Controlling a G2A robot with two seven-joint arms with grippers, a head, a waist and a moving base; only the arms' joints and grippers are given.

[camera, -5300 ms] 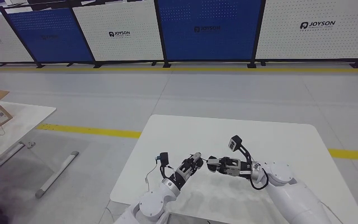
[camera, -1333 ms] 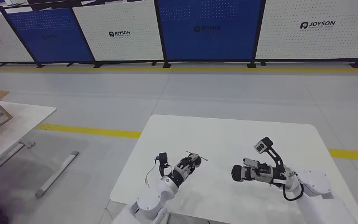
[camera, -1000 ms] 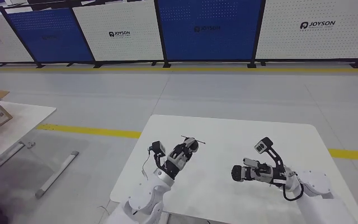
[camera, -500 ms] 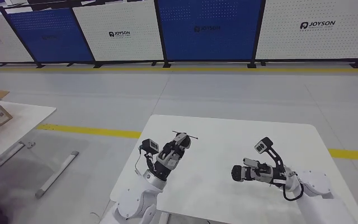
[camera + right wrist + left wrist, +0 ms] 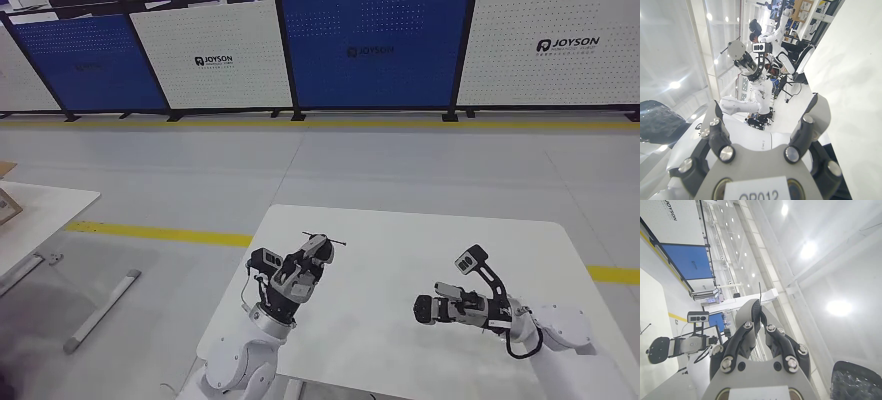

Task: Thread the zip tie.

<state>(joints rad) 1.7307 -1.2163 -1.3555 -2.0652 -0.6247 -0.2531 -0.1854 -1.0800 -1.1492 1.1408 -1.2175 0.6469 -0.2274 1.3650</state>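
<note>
White table [image 5: 420,235] stands on a grey floor [image 5: 200,170] before blue and white panels [image 5: 370,50]. Over its left side the raised left claw [image 5: 760,308] pinches the thin black zip tie [image 5: 759,291], one end sticking out past the fingertips. The right claw [image 5: 765,98] hangs well apart over the table's right side, fingers spread.

zip tie [image 5: 759,290]: looking like thin black plastic, smooth
left gripper [image 5: 759,305] pads [image 5: 755,312]: showing black, rough-grained faces
table [image 5: 400,232]: showing a white, smooth, matt top
</note>
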